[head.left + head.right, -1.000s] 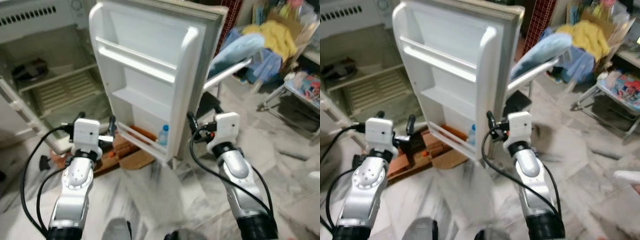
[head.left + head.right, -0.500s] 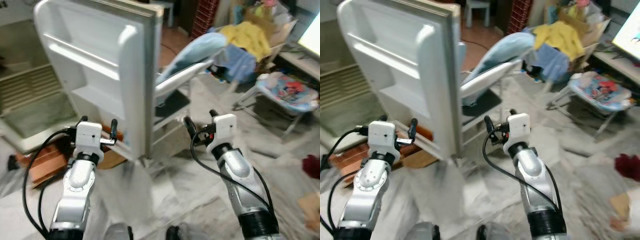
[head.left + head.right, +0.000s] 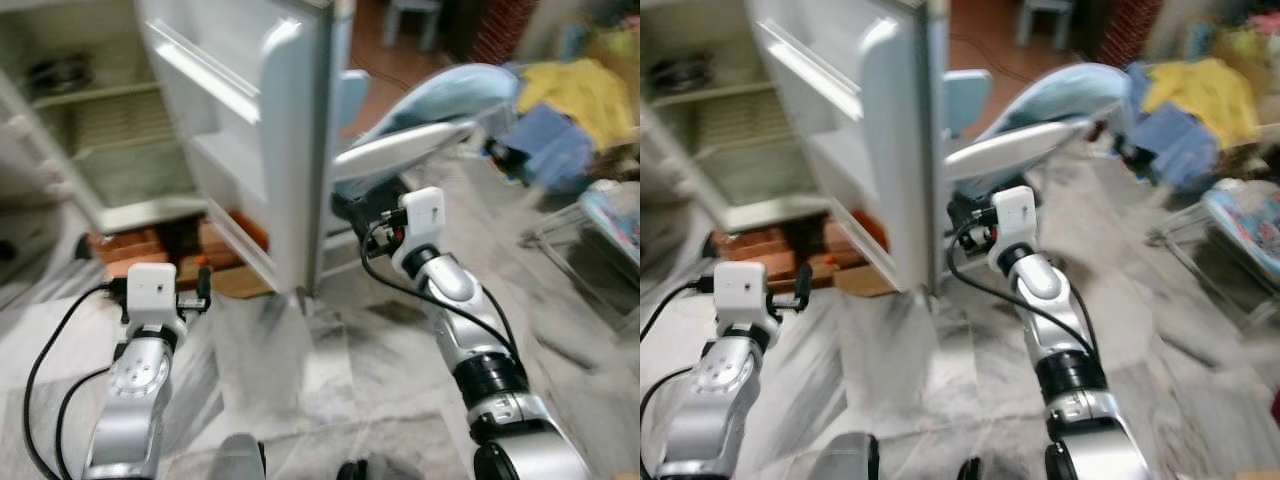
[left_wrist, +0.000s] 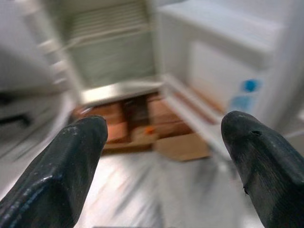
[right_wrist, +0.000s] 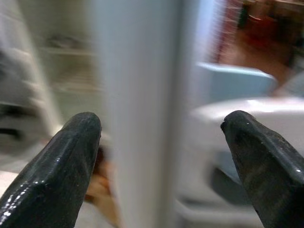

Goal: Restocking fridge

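The fridge door (image 3: 262, 130) hangs wide open. The left gripper (image 4: 164, 142) and right gripper (image 5: 161, 137) both have their fingers spread apart, holding nothing, near the door's edge.

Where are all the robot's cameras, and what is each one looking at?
Left and right eye views: on the head, looking down at the open fridge door and floor; both silver arms show.
Left wrist view: on the left wrist, facing the fridge; left gripper fingers apart.
Right wrist view: on the right wrist, facing the door's edge; right gripper fingers apart.
Shared: all views show the fridge door.
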Controlling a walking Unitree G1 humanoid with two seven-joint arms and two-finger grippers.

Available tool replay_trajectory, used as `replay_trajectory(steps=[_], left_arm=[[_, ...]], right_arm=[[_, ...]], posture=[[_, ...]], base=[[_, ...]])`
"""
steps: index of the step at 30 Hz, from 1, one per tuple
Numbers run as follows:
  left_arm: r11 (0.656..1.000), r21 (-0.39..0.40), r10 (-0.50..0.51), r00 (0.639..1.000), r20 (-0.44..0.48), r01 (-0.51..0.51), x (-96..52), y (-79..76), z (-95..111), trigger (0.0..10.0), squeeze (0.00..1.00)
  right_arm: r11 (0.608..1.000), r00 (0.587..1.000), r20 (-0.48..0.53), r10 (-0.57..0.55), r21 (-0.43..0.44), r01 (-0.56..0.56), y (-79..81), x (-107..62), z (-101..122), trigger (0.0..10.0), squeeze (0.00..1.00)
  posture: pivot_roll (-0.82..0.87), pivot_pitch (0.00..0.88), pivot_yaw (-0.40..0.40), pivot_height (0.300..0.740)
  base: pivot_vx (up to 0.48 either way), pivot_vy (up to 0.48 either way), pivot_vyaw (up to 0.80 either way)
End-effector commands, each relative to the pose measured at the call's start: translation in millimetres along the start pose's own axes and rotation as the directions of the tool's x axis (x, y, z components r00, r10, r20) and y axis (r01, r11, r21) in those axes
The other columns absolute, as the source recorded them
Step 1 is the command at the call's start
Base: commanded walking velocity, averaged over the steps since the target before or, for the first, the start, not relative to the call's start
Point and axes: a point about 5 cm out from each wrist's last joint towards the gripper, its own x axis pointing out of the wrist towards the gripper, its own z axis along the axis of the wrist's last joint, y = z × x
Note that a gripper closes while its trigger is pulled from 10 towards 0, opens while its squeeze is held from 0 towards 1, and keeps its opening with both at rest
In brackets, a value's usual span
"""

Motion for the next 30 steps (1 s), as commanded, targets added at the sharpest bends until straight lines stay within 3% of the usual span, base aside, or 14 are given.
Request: replay_trajectory(steps=[1, 7, 12, 14, 15, 16, 23, 26, 30], left_arm=[[1.0, -0.005, 0.004, 1.0, 0.023, -0.004, -0.5, 0.6, 8, 10.0, 0.0], [1.0, -0.007, -0.014, 0.999, 0.045, 0.015, -1.8, 2.5, 14, 10.0, 0.0], [0.999, -0.015, -0.028, 0.998, 0.059, 0.029, -4.3, 1.2, 15, 10.0, 0.0], [0.999, -0.028, -0.039, 0.997, 0.072, 0.041, -6.3, 0.0, 17, 10.0, 0.0], [0.999, -0.026, -0.038, 0.996, 0.08, 0.041, -7.2, 0.2, 18, 10.0, 0.0], [0.999, -0.026, -0.038, 0.996, 0.08, 0.041, -7.2, 0.2, 18, 10.0, 0.0], [0.998, -0.025, -0.054, 0.994, 0.09, 0.056, -14.7, 0.2, 18, 10.0, 0.0], [0.998, -0.027, -0.058, 0.995, 0.086, 0.061, -17.5, -0.1, 16, 10.0, 0.0], [0.997, -0.029, -0.07, 0.994, 0.088, 0.073, -17.9, -3.3, 15, 10.0, 0.0]], right_arm=[[1.0, 1.0, -0.01, -0.006, 0.008, 0.006, -3.6, 4.2, -1, 10.0, 0.0], [0.998, 0.998, 0.021, -0.067, -0.003, 0.067, -10.4, 11.1, 5, 10.0, 0.0], [0.993, 0.992, 0.043, -0.119, 0.01, 0.118, -18.1, 1.7, 4, 10.0, 0.0], [0.99, 0.988, 0.062, -0.14, 0.012, 0.14, -20.8, -12.5, 1, 10.0, 0.0], [0.986, 0.984, 0.07, -0.164, 0.018, 0.163, -20.6, -27.6, -2, 10.0, 0.0], [0.986, 0.984, 0.07, -0.164, 0.018, 0.163, -20.6, -27.6, -2, 10.0, 0.0], [0.969, 0.968, 0.043, -0.249, 0.003, 0.249, -11.8, -80.3, -20, 10.0, 0.0], [0.959, 0.958, 0.023, -0.285, 0.004, 0.285, -11.3, -93.7, -24, 10.0, 0.0], [0.952, 0.952, 0.012, -0.305, -0.002, 0.305, -11.6, -98.4, -20, 10.0, 0.0]], posture=[[0.17, 0.093, -0.05, 0.74], [0.17, 0.092, -0.053, 0.74], [0.16, 0.094, -0.051, 0.74], [0.15, 0.092, -0.052, 0.74], [0.14, 0.088, -0.049, 0.74], [0.14, 0.088, -0.049, 0.74], [0.11, 0.077, -0.045, 0.74], [0.1, 0.075, -0.042, 0.74], [0.1, 0.076, -0.041, 0.74]], base=[[0.0, 0.0, 0.8], [0.0, 0.0, 0.52], [0.0, 0.0, 0.0], [0.169, 0.0, 0.0], [0.382, 0.0, 0.0], [0.382, 0.0, 0.0], [0.416, 0.0, 0.0], [0.43, 0.0, 0.0], [0.48, 0.0, 0.0]])
